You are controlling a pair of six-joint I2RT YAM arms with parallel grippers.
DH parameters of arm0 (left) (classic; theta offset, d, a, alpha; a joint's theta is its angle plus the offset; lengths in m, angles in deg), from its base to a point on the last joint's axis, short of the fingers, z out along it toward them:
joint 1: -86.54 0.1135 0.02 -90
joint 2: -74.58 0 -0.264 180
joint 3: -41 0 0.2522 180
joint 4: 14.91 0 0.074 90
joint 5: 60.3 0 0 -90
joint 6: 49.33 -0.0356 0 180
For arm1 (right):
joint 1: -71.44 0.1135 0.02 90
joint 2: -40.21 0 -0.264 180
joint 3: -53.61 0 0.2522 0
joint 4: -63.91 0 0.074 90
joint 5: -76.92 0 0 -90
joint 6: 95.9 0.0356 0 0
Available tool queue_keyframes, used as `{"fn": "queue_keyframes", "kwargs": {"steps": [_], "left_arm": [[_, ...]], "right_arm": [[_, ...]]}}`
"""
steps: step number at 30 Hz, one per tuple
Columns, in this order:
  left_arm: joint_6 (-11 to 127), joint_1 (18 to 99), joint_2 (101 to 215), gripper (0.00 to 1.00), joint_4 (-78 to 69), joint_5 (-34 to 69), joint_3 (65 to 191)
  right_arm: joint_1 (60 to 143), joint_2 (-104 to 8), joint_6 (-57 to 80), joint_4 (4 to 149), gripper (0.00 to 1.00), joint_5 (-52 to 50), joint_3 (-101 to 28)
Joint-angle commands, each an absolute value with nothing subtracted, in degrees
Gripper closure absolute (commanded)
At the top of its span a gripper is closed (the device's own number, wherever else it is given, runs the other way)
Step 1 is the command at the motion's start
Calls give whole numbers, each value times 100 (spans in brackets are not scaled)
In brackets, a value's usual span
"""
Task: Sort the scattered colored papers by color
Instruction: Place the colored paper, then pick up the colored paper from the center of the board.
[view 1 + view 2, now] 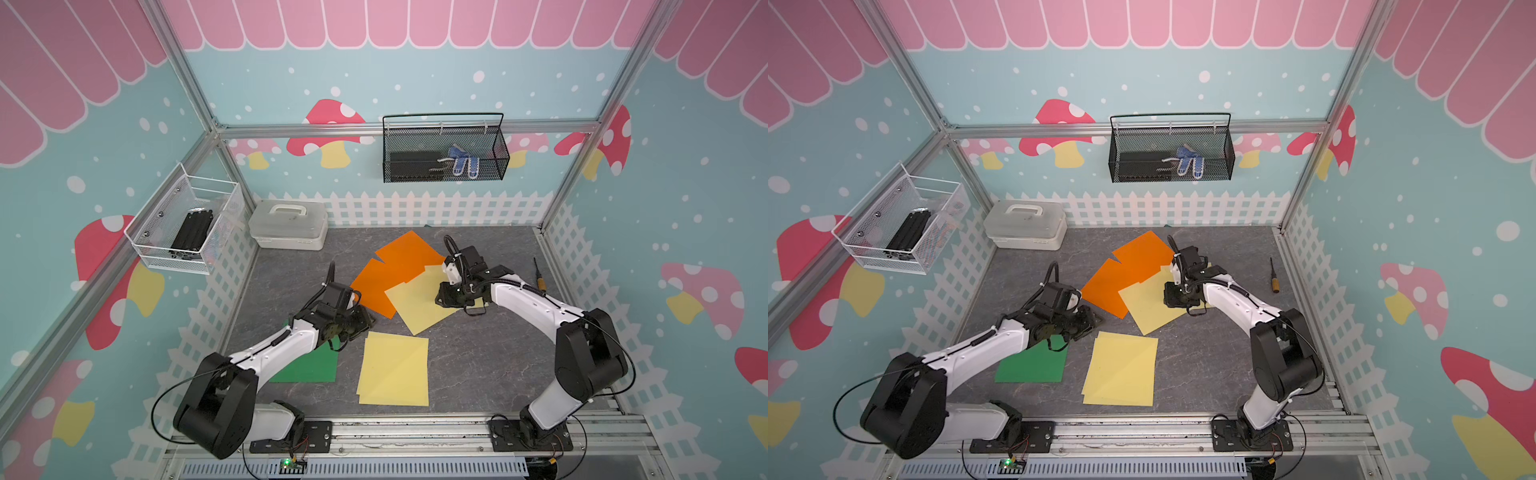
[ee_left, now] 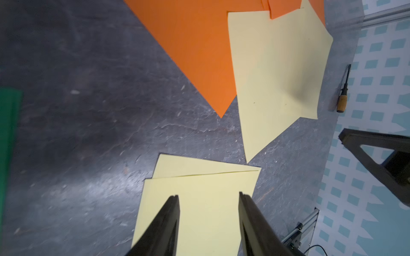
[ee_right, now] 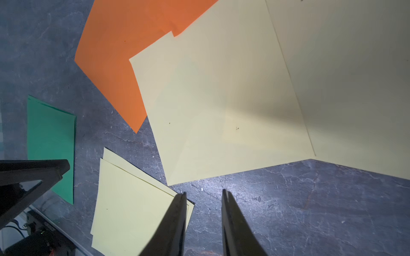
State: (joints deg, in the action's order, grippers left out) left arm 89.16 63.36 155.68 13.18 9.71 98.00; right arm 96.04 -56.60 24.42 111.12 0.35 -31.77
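Orange papers (image 1: 399,266) lie at the back of the grey desk (image 1: 490,357), and a pale yellow sheet (image 1: 419,303) lies partly on top of them. A yellow pile (image 1: 395,370) of two sheets sits near the front. The green paper (image 1: 311,365) is at the front too, half hidden under the left arm (image 1: 270,345).

The right tool (image 3: 204,191) is over the pale yellow sheet. Its two tips are a little apart, with nothing between them. The left tool (image 2: 208,195) is by the near corner of the orange papers. Its tips are wider apart and empty too.

Here is what could go wrong, I think:

- The paper is thin and flat on the desk. The tips may slide off it, or press down and crumple it.
- The pale yellow sheet touches the orange papers. If it gets pulled sideways, it may drag an orange one along — then the colours get mixed again.
- There seems to be a second yellow sheet under the first one. One pinch may lift only the top one and push the other away.
- The left arm hangs over the green paper and could brush it out of place.
- The two tools are near each other — they could bump.
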Motion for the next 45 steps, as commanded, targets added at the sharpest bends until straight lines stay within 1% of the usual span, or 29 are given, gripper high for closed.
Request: {"fn": "queue_keyframes", "kwargs": {"steps": [1,3,5,7,13,24,32,35,36,41,45], "left_arm": [[8822,6619,16200,52,519,658,10269],[8906,6740,16666,53,292,501,10496],[9026,6812,17053,53,-58,294,10653],[9083,6817,17393,53,-243,155,10894],[9014,6809,18057,54,-127,137,11609],[8779,6776,18305,55,173,219,11709],[8902,6409,18013,55,255,313,11417],[8939,6335,17850,55,324,536,11246],[8919,6186,17832,55,365,625,11217],[8970,6277,17930,55,307,755,11230],[9023,6237,18045,55,307,617,11412]], "right_arm": [[9544,-6225,2355,11446,76,17,-3697],[9543,-6507,2307,11456,77,175,-3942],[9544,-6804,2266,11554,74,204,-4237],[9544,-7166,2214,11618,73,212,-4462],[9501,-7747,2178,11668,73,248,-4809],[9378,-7974,2143,11661,73,180,-4714],[9359,-8184,2126,11701,73,170,-4780],[9359,-8309,2143,11708,73,186,-4802],[9352,-8350,2143,11705,73,186,-4803],[9352,-8414,2150,11709,73,221,-4785],[9343,-8414,2134,11705,73,209,-4768]]}}
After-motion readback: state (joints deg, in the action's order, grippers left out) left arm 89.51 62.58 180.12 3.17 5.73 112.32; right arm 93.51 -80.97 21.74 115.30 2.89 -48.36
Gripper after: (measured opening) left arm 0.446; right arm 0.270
